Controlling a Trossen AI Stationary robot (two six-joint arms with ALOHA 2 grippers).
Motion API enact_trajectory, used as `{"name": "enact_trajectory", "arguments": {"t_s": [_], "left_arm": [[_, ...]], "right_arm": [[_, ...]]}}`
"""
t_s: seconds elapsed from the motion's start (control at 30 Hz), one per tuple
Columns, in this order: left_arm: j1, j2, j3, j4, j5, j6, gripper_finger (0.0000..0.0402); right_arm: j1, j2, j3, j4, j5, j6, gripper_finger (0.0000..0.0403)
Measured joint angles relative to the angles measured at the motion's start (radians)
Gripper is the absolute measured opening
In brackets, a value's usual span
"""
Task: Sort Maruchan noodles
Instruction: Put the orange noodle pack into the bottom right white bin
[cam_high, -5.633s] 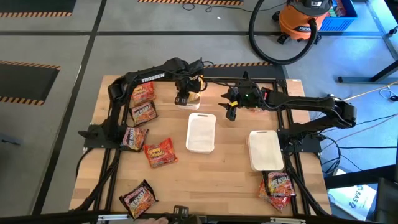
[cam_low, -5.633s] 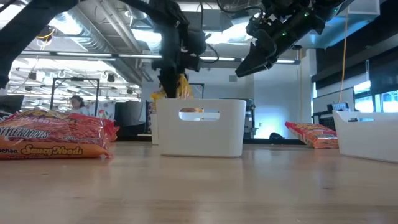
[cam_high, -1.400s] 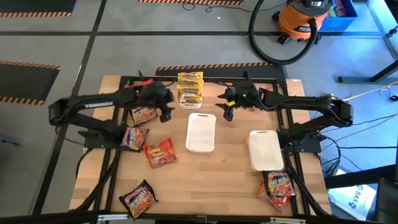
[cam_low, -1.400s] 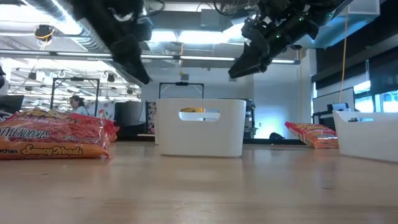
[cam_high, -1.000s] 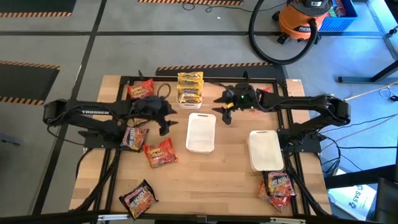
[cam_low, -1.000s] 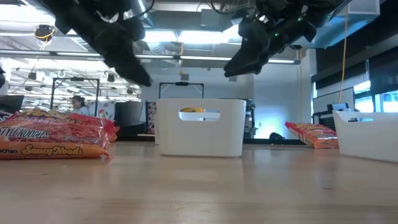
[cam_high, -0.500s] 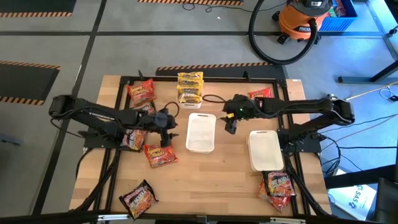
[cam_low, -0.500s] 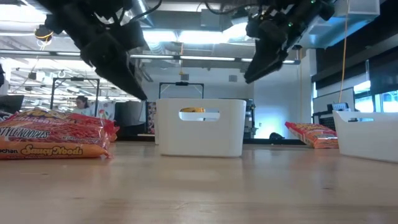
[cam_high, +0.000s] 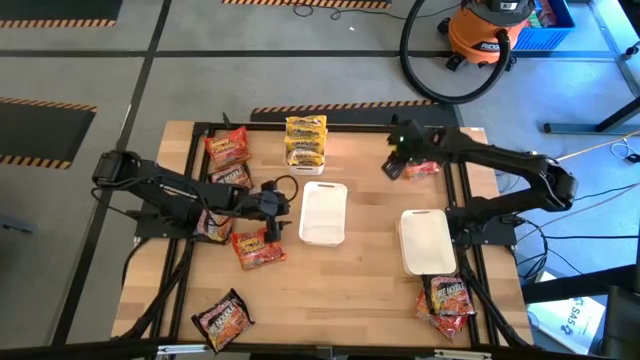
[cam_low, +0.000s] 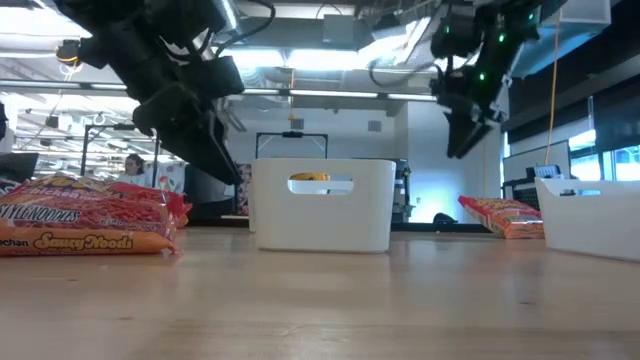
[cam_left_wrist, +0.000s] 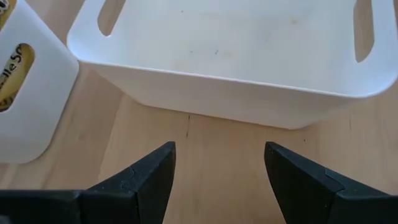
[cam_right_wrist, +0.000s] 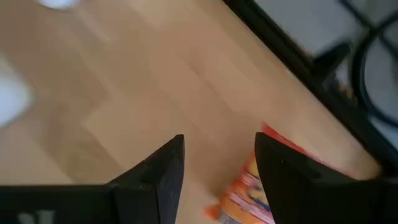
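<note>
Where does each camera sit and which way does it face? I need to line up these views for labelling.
High: overhead, straight down; both arms, left gripper, right gripper.
Low: table height, level across; both arms from above.
Left wrist: over its own open fingers toward the empty middle white tray.
Right wrist: over its own open fingers toward a red-orange packet.
Shared: the middle white tray shows in the high, low and left wrist views.

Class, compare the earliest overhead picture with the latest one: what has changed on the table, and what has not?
The left pincer let go of the yellow packets, now at the far edge, and swung to beside the middle tray, open. The right pincer moved right, over the red packet. Both trays and the other packets stayed put.
</note>
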Motion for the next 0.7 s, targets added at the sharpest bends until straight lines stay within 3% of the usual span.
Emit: {"name": "enact_trajectory", "arguments": {"t_s": [0.33, 0.53, 0.7], "left_arm": [[0.001, -0.001, 0.0, 0.021, 0.0, 0.008, 0.024], [0.001, -0.001, 0.0, 0.02, -0.004, 0.008, 0.024], [0.001, -0.001, 0.0, 0.021, -0.005, 0.008, 0.024]], "right_arm": [[-0.237, 0.082, -0.001, -0.108, -0.029, -0.004, 0.0177], [-0.255, 0.144, -0.001, -0.235, 0.021, 0.053, 0.0177], [-0.255, 0.206, -0.002, -0.234, 0.047, 0.056, 0.0177]]}}
